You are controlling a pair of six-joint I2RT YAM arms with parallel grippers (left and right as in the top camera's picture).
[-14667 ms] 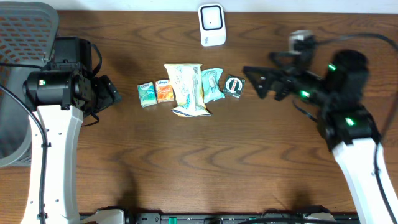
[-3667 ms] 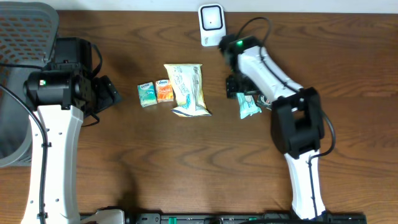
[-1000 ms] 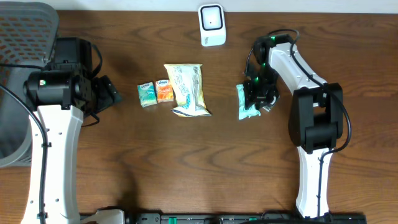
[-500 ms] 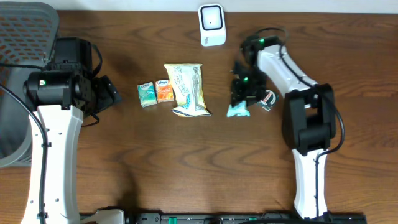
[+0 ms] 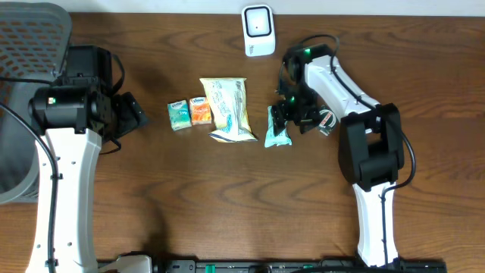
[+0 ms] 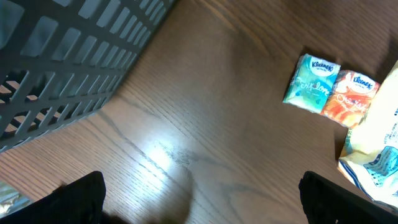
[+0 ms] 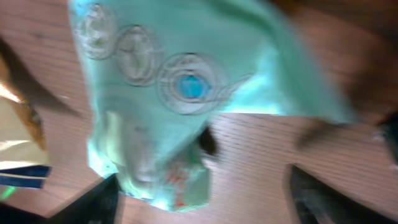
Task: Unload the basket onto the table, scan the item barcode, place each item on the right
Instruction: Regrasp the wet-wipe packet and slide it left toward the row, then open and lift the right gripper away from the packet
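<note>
2 tissue pks (image 5: 179, 115), 2 pouches (image 5: 229, 108) – 1 scanner (image 5: 258, 30)

A teal tissue pack (image 5: 178, 115) and an orange tissue pack (image 5: 200, 111) lie touching side by side on the brown wooden table (image 5: 227, 205), just beside a larger yellow-and-white snack bag (image 5: 229, 108). A grey mesh basket (image 5: 30, 30) stands at the table's left edge. Well to the right lies a small round dark thing (image 5: 327, 121), possibly a packaged roll.
</note>
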